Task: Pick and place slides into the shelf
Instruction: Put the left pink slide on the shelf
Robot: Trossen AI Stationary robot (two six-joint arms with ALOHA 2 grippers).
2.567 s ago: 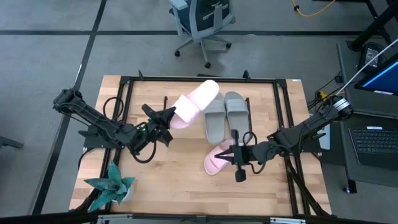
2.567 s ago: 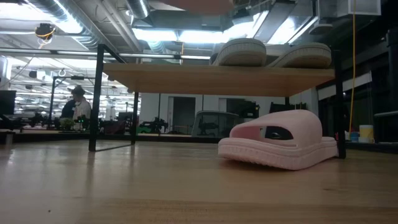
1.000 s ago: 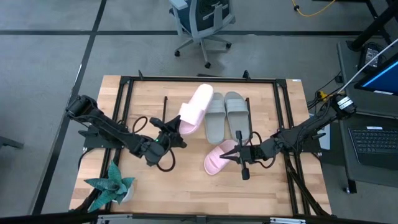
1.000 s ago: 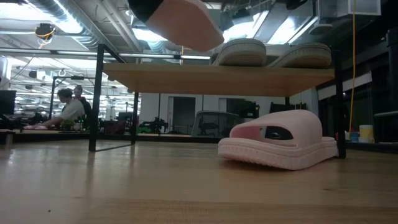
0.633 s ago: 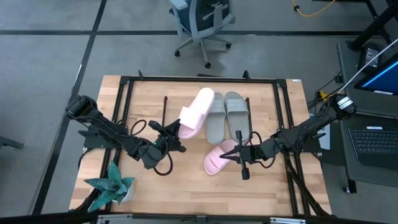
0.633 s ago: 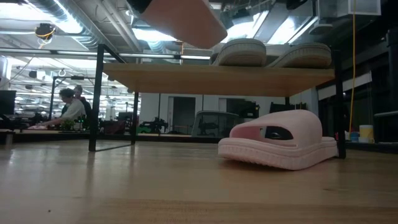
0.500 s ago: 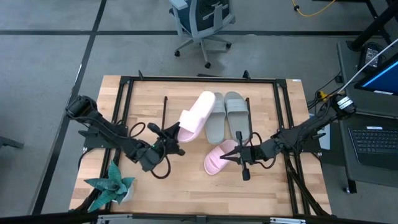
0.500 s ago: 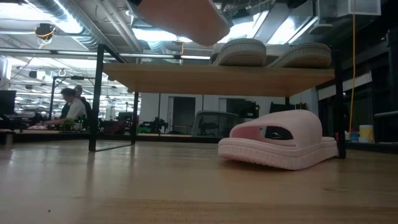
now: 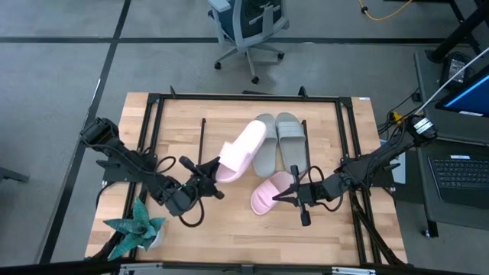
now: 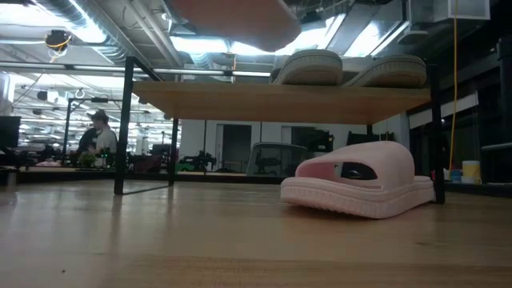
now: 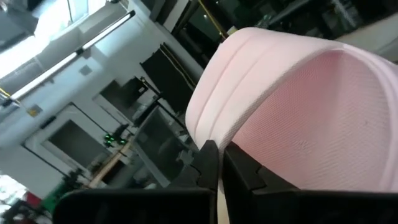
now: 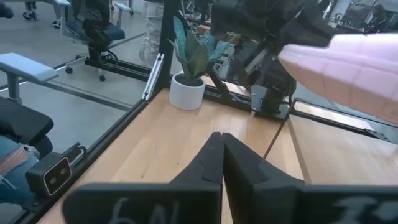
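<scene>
4 slides total: 2 pale pink, 2 grey-green. The 2 grey-green slides [image 9: 276, 141] lie side by side on the shelf [image 9: 221, 126], toward its right end; low view shows both up on the board [image 10: 280, 102]. 1 pink slide [image 9: 243, 150] is held in the air by the left gripper [image 9: 208, 169], jaws clamped tight on its toe end, by the strap; it angles up-right over the shelf's mid section, heel end touching or overlapping the nearer grey-green one from above. Left wrist view shows the slide [image 11: 298, 124] filling the right half of the frame w/ the dark fingers [image 11: 211, 168] pinched at its edge. In the low view it hangs above the board, apart from it. The other pink slide [image 9: 269, 193] sits on the table [image 9: 229, 237] in front of the shelf, below the grey-green pair, sole down, strap up [image 10: 360, 188].

Right gripper [image 9: 293, 197] is well above that pink slide, jaws closed w/ nothing between them; it doesn't touch the slide. Right wrist view shows the 2 fingers [image 12: 211, 168] pressed together over bare wood.

Around: 1 teal star-shaped plant [image 9: 136, 229] in a white pot at the table's front-left corner, near the left arm. Light wood tabletop, black frame. Grey floor, 1 office chair [image 9: 244, 27] behind the table, laptop [image 9: 462, 176] on a desk at right. 1 person [image 10: 96, 132] seated far back in the room.
</scene>
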